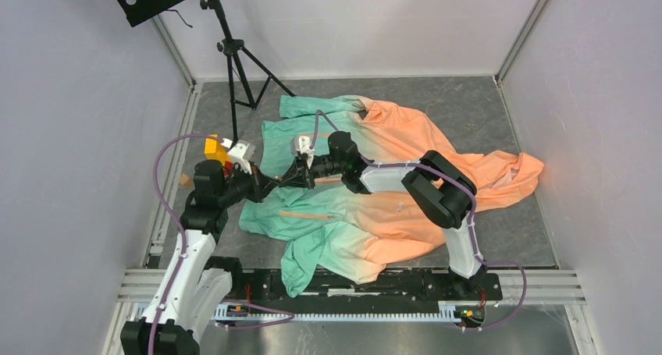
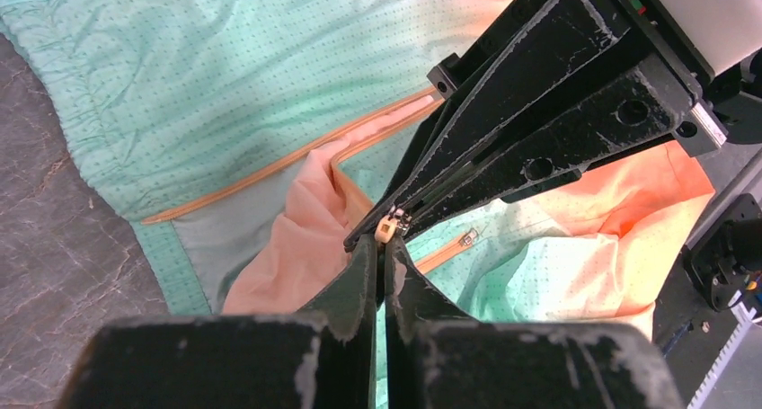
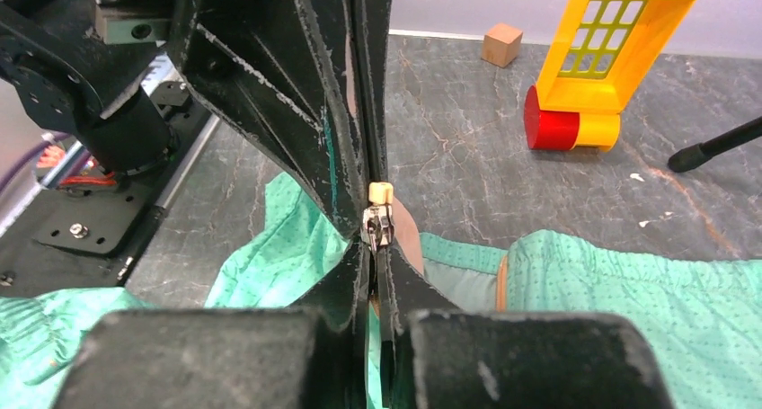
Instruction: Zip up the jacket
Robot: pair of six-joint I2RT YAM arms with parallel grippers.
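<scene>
My right pincer (image 3: 375, 252) is pressed together on the small metal zipper pull (image 3: 378, 222). It meets my left pincer (image 2: 379, 247) tip to tip, and that one is clamped shut on the zipper edge of the jacket (image 1: 390, 214). The jacket, mint fading to peach, lies rumpled across the grey table (image 1: 468, 105) between my arms. A yellow toy block (image 3: 620, 58) and a wooden cube (image 3: 501, 44) sit beyond it.

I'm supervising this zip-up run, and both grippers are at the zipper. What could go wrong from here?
The left gripper and right gripper pinch almost the same spot at the slider; their tips may clash, or one may slip. The jacket lies crumpled, with loose peach fabric bunched beside the zipper, so it could jam the slider when pulled.
</scene>
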